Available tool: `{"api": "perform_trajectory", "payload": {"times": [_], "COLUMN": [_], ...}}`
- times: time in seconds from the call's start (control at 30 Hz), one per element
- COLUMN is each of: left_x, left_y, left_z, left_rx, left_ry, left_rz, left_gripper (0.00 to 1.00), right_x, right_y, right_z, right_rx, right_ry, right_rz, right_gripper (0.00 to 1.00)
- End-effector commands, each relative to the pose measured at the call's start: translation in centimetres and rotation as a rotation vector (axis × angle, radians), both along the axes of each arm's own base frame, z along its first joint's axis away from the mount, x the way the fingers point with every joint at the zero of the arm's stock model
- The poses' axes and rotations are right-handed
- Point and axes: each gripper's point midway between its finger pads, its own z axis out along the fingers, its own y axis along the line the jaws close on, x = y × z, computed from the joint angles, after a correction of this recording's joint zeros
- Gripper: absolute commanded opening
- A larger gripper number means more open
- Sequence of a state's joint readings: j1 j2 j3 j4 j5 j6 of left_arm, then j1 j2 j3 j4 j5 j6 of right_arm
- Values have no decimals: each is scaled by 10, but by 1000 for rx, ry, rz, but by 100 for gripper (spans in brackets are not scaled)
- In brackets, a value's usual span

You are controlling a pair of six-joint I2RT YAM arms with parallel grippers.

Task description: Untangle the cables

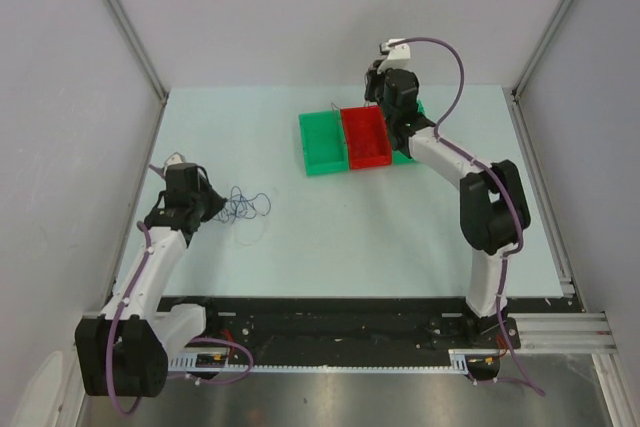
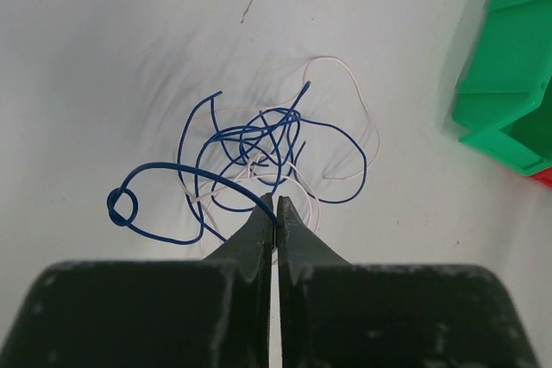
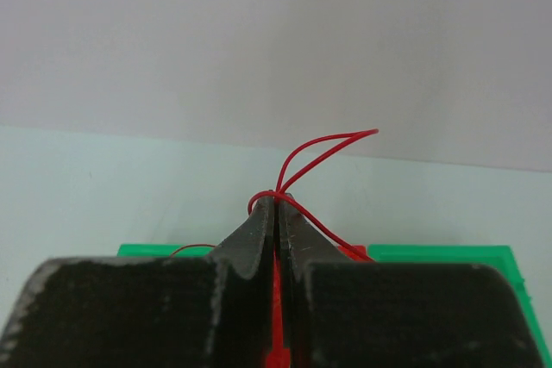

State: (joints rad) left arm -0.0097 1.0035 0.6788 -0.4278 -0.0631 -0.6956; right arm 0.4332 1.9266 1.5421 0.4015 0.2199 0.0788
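Observation:
A tangle of thin wires (image 1: 247, 207) lies on the pale table right of my left gripper (image 1: 213, 205). In the left wrist view a blue wire (image 2: 259, 140) and a whitish wire (image 2: 345, 84) curl into loops together. My left gripper (image 2: 278, 206) is shut, pinching the blue wire at its tips. My right gripper (image 1: 372, 97) is raised over the red bin (image 1: 366, 137). In the right wrist view it (image 3: 276, 202) is shut on a red wire (image 3: 323, 148) that loops up past the tips.
Three bins stand side by side at the back middle: a green one (image 1: 322, 142), the red one, and another green one (image 1: 405, 152) mostly hidden under the right arm. A green bin (image 2: 509, 101) also shows at the right of the left wrist view.

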Motion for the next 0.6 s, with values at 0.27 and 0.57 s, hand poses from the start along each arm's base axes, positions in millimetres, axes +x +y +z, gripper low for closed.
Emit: {"api": "perform_trajectory", "payload": {"times": [0.27,0.57], "left_x": [9,14], "left_y": [-11,-32], "left_z": [15,31], "left_rx": [-1,-48], "left_ry": [-76,-148], "left_rz": [-77,-187], "left_gripper": [1,1], "right_x": [0,-11], "right_y": [9,17], "right_z": [-138,-184], "right_rx": [45,52], "right_ry": [291,450], "right_rz": [-28,48], "right_gripper": [0,15]}}
